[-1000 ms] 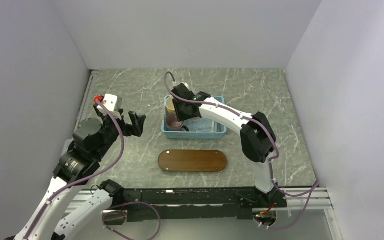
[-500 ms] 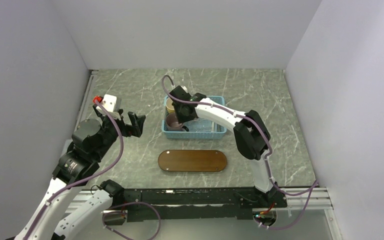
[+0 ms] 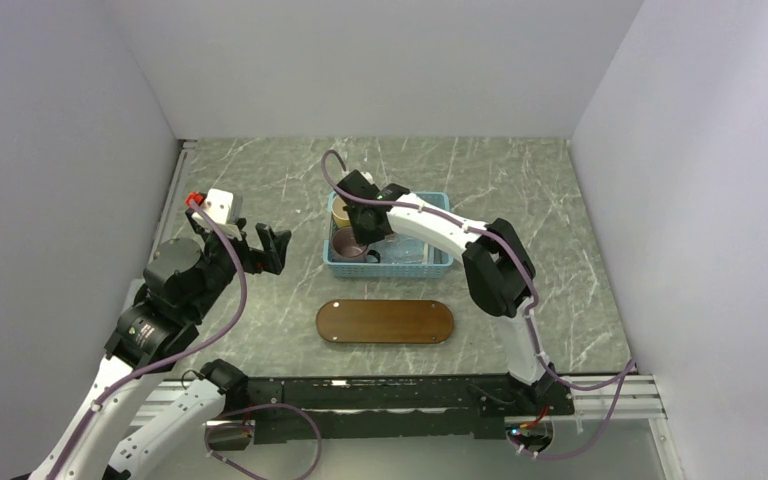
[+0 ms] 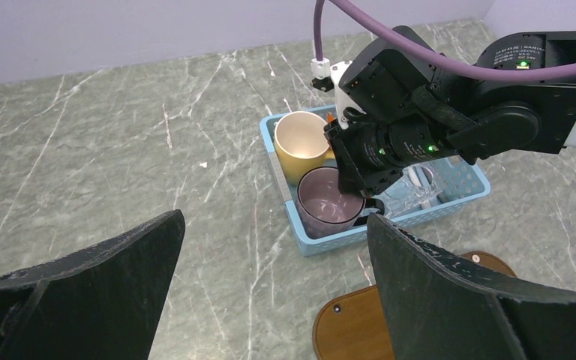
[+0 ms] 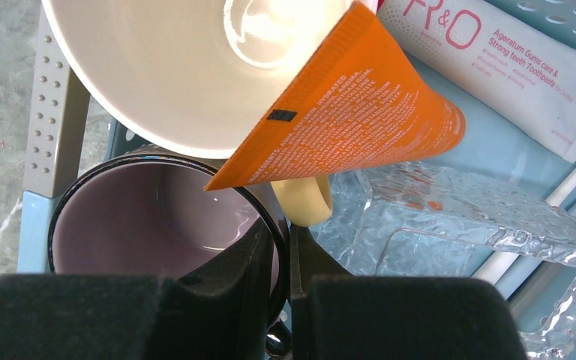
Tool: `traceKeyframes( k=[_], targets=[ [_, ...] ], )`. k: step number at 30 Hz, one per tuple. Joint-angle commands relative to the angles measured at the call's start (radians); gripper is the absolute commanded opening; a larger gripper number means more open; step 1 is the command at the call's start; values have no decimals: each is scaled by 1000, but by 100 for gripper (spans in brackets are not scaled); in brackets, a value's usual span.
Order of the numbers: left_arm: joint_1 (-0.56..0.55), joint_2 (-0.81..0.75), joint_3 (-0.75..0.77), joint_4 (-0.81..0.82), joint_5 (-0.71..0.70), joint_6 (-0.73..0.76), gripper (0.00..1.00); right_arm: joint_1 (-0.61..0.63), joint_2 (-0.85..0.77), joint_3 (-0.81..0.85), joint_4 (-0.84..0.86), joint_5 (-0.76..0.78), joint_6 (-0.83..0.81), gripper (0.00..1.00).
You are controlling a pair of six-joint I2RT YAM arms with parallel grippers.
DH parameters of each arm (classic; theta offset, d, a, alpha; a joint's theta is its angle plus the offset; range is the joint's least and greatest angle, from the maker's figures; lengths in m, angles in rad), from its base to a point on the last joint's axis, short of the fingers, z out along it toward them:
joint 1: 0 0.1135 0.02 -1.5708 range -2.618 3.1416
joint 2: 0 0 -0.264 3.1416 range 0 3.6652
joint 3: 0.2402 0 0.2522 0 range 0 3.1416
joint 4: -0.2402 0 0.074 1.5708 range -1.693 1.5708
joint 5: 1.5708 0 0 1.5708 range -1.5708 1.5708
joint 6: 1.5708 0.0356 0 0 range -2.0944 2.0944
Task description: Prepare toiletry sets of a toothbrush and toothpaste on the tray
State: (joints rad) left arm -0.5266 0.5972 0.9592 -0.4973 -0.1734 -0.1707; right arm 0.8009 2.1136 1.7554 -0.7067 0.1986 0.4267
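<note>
Lower centre of the top view: tray (image 3: pixel 385 321). Centre-left: left gripper (image 3: pixel 268 247), jaws wide apart, holding nothing. Beyond, inside the blue basket (image 3: pixel 410 270): right gripper (image 5: pixel 288 244) pinched onto the purple mug (image 5: pixel 135 217) rim. The orange tube (image 5: pixel 352 112) leans at the cream mug (image 5: pixel 157 67), with the white tube (image 5: pixel 495 67) behind.

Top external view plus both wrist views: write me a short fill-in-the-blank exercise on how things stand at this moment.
1. The left gripper hangs left of the basket with its jaws ___.
2. The right gripper pinches the rim of the ___ mug.
3. Beside the white toothpaste tube lies a tube coloured ___.
4. The number of toiletry items on the wooden tray is ___.
Missing words: open; purple; orange; zero.
</note>
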Motion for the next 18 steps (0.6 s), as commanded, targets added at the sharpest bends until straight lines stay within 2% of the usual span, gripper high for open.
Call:
traceKeyframes(
  k=[1, 18],
  targets=[
    [4, -7, 1, 20, 6, -4, 99, -1, -12, 56, -10, 0, 14, 0],
    [4, -12, 1, 17, 2, -4, 99, 0, -163, 90, -23, 30, 58, 0]
  ],
)
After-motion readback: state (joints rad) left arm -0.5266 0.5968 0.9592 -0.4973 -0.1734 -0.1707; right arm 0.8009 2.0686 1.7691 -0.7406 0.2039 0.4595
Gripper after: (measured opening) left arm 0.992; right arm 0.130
